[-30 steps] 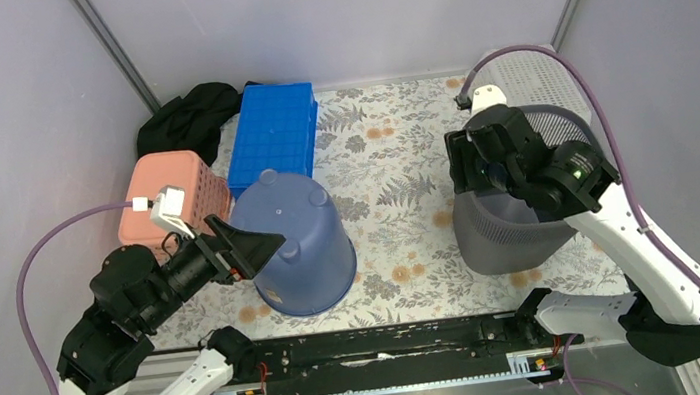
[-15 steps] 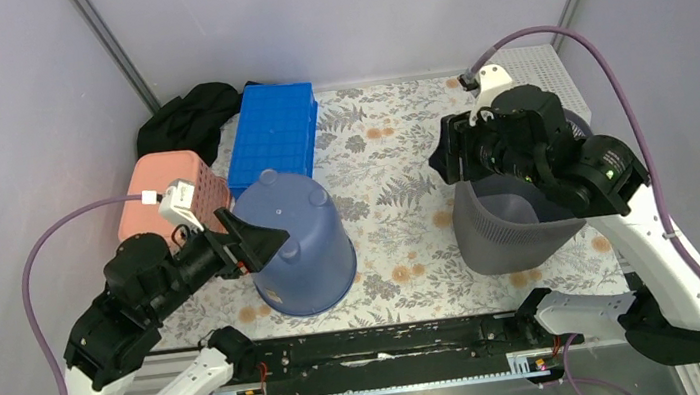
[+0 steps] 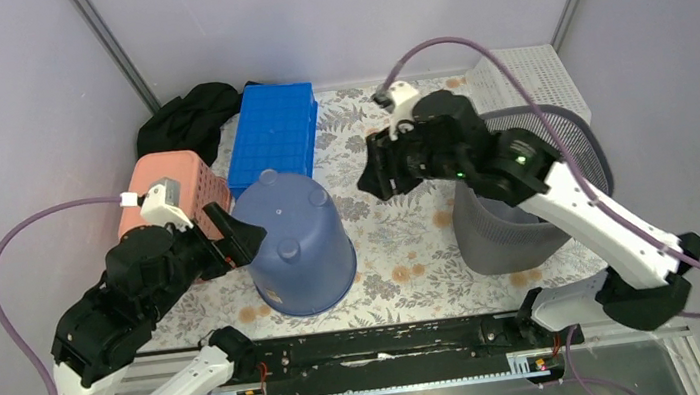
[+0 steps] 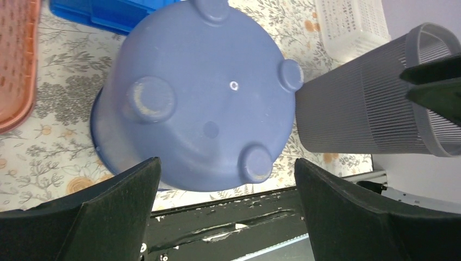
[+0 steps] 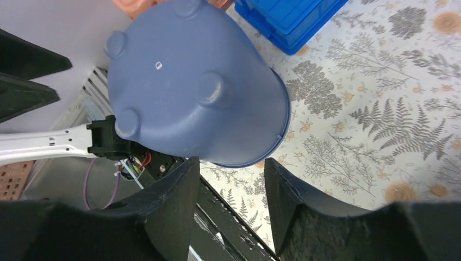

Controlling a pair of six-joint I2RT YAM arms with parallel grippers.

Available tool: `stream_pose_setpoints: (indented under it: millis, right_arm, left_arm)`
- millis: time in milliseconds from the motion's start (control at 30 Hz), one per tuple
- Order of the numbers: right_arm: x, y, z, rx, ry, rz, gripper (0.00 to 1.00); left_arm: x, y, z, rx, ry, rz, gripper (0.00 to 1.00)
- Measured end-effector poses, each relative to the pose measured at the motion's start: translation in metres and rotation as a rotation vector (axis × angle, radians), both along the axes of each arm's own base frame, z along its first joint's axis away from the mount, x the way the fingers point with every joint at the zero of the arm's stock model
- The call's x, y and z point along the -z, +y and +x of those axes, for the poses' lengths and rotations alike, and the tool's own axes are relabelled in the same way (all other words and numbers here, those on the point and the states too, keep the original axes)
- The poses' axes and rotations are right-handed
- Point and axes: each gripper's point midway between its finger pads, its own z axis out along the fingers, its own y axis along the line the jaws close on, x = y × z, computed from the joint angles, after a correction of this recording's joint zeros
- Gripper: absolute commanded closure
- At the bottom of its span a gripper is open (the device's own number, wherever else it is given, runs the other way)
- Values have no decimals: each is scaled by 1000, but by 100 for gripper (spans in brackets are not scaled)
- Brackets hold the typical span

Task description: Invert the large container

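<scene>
The large container (image 3: pixel 296 244) is a round tub of dull periwinkle-blue plastic with smooth walls that taper from a wide mouth to a narrower base. It stands upside down: the mouth faces down on the flower-patterned bench (image 3: pixel 394 182) and the base faces up. Four stubby round feet stick up around the edge of the base (image 4: pixel 206 103), with a small moulding dot at its centre. The thicker rim at the mouth (image 5: pixel 272 147) appears to lie flat. The tub sits left of centre, near the bench's front edge, just in front of a blue crate (image 3: pixel 272 131).
</scene>
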Motion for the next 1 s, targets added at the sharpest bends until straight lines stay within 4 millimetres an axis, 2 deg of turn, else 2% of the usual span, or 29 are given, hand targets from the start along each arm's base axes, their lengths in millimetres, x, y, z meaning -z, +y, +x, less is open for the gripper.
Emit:
stream_pose_setpoints:
  millis: [100,200,300,433,533,833,1000]
  right_arm:
    - [20,20,2,-24,28,-44,46]
    - [30,30,0,-38,44,-64,46]
    - [27,32,-3,-38,37,-56,46]
    - [20,33,-10,-47,26,-35,46]
    - [20,31,-19,-55,26,-26,47]
    - [45,19,-42,-57,77,-48,47]
    - [49,15,-49,-56,90,-47,47]
  left_arm:
    - [1,8,-2,-25,5,21,0]
    - [6,14,-1,-52,12,46,0]
    - [15,17,0,-64,21,70,0]
    - [47,14,5,-53,82,134,0]
    - [66,7,8,-34,126,160,0]
    - [69,-25,25,51,79,87,0]
    - [71,-47,35,102,72,45,0]
